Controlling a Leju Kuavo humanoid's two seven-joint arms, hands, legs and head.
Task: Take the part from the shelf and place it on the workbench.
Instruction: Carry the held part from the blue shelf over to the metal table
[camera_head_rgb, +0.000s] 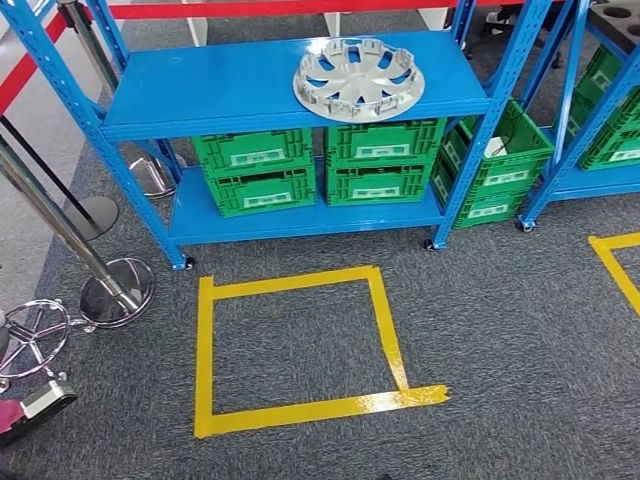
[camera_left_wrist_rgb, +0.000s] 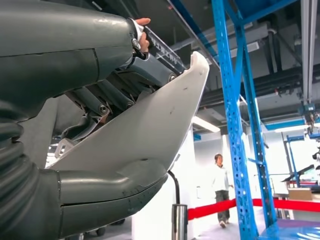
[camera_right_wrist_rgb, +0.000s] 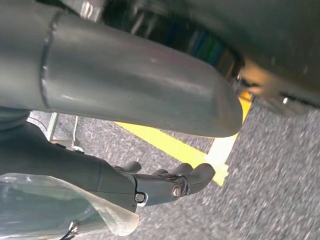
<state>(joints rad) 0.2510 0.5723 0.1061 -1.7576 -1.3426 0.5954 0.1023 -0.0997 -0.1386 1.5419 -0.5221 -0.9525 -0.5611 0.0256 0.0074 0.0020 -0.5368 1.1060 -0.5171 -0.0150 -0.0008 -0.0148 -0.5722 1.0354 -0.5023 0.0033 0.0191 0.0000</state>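
We judge the task to be at its carrying step: from the shelf to the workbench, the part already taken.

Left robot hand (camera_left_wrist_rgb: 113, 95): seen from the left wrist view, thumb and darker fingers extended, apart, holding the part, a pale cover plate, between them. Beyond the fingertips stands a blue shelf upright (camera_left_wrist_rgb: 236, 125), with a red barrier tape (camera_left_wrist_rgb: 226, 206) and a person (camera_left_wrist_rgb: 220, 187) farther off.

Right robot hand (camera_right_wrist_rgb: 166, 182): seen from the right wrist view, fingers stretched out, empty, hanging above grey carpet (camera_right_wrist_rgb: 279, 180) and yellow floor tape (camera_right_wrist_rgb: 177, 147).

Another wheel cover (camera_head_rgb: 358, 78) lies flat on the blue shelf (camera_head_rgb: 219, 90), top level, towards its right end, well ahead of both hands and untouched. It is silver-grey, round, multi-spoked, with clips around the rim facing up. Green crates (camera_head_rgb: 256, 170) sit on the level below.

The next move, in our judgement, calls for moving away from the shelf and carrying the held part to the workbench.
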